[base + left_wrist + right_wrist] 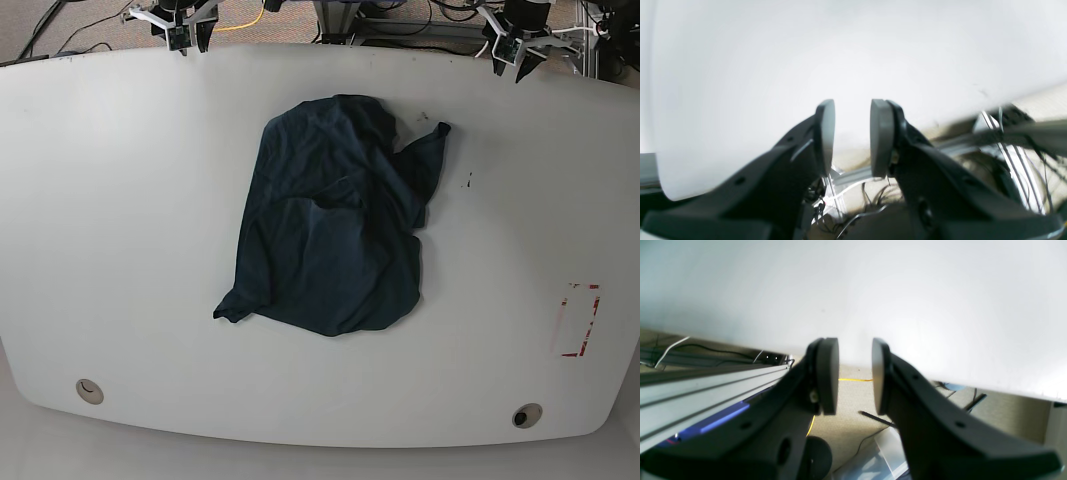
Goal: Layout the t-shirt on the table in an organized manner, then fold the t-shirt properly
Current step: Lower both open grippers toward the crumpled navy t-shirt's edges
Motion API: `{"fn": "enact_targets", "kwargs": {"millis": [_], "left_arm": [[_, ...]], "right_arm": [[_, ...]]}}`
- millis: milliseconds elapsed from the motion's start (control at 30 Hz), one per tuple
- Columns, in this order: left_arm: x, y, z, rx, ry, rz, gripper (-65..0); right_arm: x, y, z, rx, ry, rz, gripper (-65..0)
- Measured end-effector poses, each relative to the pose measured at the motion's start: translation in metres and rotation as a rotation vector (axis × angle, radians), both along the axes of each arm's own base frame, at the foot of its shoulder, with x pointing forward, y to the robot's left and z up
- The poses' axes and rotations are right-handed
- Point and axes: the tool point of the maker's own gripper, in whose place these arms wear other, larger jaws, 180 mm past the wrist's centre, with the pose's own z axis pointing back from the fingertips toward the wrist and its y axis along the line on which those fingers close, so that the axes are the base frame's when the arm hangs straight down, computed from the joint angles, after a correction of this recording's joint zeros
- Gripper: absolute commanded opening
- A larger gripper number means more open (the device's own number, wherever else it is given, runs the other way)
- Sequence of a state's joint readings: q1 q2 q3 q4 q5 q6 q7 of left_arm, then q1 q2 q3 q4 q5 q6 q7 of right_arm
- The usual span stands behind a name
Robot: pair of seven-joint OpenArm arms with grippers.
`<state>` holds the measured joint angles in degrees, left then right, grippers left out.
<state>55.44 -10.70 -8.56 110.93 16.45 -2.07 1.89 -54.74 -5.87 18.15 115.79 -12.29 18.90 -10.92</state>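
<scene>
Left claw (pixel 852 136) filled my wrist view, pads spread, nothing between. Right claw (pixel 855 375) likewise. Both parked at tabletop (pixel 120 200) far edge. T-shirt (pixel 335 235) lay crumpled mid-tabletop, long axis running toward arms, seemingly roughly equidistant.

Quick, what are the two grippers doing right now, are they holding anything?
Left gripper: open, holding nothing, above the table edge.
Right gripper: open, holding nothing.
</scene>
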Motion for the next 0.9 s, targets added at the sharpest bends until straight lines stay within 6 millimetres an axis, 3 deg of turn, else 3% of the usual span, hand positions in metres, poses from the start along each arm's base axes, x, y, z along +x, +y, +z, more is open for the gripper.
{"fn": "enact_targets", "kwargs": {"millis": [633,900], "left_arm": [[0.048,-0.011,0.018,-0.041,-0.141,0.033,-48.6],[0.059,-0.012,0.022,-0.043,-0.165,0.021,-48.5]], "right_arm": [[0.064,0.001,0.016,0.001,-0.162,0.0,-48.7],[0.085,0.033,0.021,0.067,-0.211,0.053,-48.7]]}}
